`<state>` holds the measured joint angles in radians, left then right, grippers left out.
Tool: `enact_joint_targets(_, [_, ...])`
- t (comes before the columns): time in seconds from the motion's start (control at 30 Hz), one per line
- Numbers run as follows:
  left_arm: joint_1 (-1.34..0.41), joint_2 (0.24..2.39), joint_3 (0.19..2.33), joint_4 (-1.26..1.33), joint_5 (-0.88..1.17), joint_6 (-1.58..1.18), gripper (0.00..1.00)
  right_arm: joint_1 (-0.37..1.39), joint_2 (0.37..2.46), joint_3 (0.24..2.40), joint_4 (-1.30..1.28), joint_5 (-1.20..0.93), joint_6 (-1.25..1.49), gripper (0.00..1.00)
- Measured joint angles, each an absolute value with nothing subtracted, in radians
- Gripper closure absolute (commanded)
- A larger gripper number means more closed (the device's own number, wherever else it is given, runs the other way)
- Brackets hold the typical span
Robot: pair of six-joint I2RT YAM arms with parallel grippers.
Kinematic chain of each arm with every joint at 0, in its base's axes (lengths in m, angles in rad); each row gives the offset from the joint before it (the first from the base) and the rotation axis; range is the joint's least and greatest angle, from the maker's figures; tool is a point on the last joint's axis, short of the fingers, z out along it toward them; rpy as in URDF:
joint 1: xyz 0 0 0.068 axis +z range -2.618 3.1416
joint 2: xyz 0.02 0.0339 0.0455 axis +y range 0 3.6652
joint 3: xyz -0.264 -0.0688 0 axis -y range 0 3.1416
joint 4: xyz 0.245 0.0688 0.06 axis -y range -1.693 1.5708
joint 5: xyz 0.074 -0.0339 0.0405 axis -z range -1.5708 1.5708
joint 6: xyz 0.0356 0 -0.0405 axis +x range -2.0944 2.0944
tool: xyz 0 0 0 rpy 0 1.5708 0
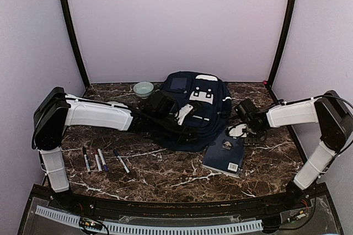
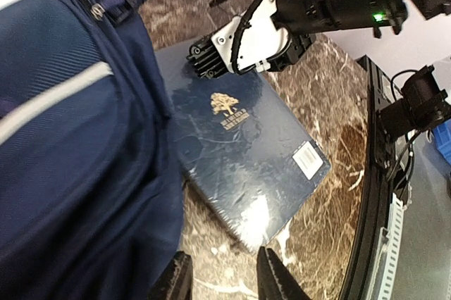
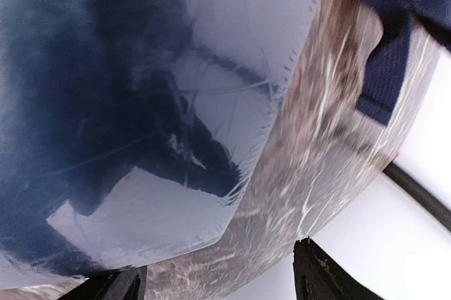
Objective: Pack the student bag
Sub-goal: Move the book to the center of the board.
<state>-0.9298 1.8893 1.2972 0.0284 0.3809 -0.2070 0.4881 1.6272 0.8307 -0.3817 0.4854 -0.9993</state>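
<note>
While the student bag (image 1: 193, 102) sits far-middle with the left gripper (image 2: 222, 279) half-spread and empty beside it, the right gripper (image 3: 215, 268), 2 fingers (image 3: 317, 275) wide apart over the book (image 2: 246, 159), should probably pinch the edge squarely.

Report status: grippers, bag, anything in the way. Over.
Left gripper open, empty, beside student bag. Right gripper open over dark blue book, flat on table against bag. Pens, bowl out of the way.
</note>
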Motion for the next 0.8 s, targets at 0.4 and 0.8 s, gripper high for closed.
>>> enact_joint_targets(0.4, [-0.941,1.887,1.145,-0.004,0.407,-0.283,0.46,0.746,1.633,0.817,-0.244,0.400,-0.901,0.28])
enact_joint_targets(0.8, [-0.941,1.850,1.138,-0.064,0.274,-0.400,0.41,0.706,1.430,0.800,-0.492,0.228,-0.671,0.21])
